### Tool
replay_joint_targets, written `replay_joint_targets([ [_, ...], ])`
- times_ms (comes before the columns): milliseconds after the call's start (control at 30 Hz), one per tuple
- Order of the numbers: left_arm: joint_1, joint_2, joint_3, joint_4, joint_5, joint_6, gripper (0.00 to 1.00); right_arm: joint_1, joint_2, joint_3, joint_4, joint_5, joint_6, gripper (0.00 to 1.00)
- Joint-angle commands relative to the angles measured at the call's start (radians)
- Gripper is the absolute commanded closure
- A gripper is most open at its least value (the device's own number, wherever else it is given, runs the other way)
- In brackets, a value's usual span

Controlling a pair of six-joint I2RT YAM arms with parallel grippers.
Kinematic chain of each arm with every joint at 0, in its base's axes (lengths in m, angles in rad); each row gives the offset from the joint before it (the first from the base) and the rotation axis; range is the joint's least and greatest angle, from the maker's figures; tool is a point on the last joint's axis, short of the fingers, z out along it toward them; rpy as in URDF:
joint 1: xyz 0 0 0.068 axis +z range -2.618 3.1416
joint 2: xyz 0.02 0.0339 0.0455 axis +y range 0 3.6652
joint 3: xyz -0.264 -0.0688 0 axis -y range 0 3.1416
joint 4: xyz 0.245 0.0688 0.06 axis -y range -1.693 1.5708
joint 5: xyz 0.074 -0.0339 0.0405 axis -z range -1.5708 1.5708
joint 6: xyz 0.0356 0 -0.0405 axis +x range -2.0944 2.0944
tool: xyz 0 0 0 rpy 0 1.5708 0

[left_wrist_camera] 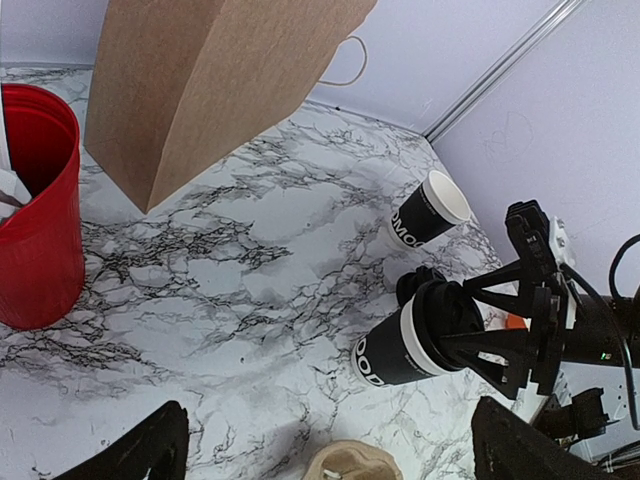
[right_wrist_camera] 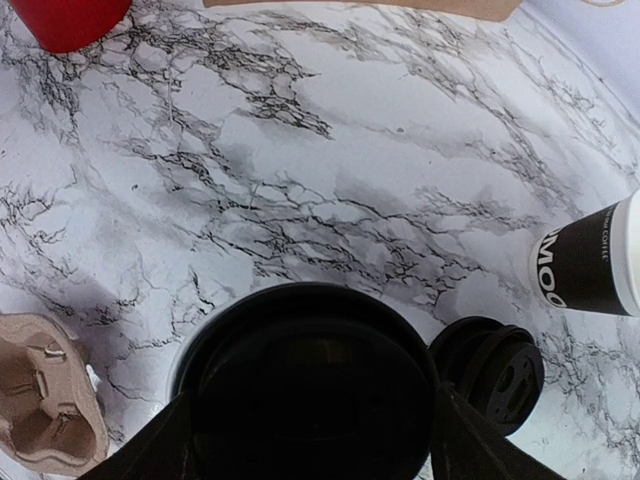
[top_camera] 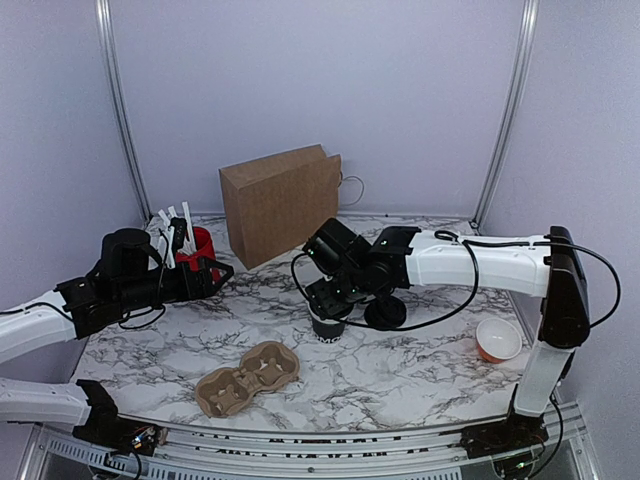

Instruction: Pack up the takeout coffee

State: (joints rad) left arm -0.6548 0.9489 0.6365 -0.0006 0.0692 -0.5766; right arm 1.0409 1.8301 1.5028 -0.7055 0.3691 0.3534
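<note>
**Three views of the marble table [top_camera: 400, 370]: one high and fixed, two on the wrists.**

My top view sits above and behind the arm bases. It looks down and forward over the whole tabletop to the back wall, from well off. My left wrist camera looks low and slantwise across the marble at middle range, sharing the paper bag [left_wrist_camera: 200, 90], red cup [left_wrist_camera: 40, 220] and takeout coffee [left_wrist_camera: 400, 350] with the top view. My right wrist camera stares straight down onto that coffee's top, very close. It shares the coffee, the open cup [right_wrist_camera: 590, 265] and the cup carrier [right_wrist_camera: 45, 390] with the left wrist view.
</note>
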Motion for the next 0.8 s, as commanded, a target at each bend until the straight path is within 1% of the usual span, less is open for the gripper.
replay_joint_targets([
  [0, -0.005, 0.008, 0.000, 0.027, 0.000, 0.013, 0.01, 0.010, -0.020, 0.043, -0.008, 0.016, -0.007, 0.25],
  [767, -0.005, 0.002, -0.011, 0.027, 0.000, 0.015, 0.01, 0.010, -0.038, 0.046, 0.012, -0.005, 0.002, 0.25],
])
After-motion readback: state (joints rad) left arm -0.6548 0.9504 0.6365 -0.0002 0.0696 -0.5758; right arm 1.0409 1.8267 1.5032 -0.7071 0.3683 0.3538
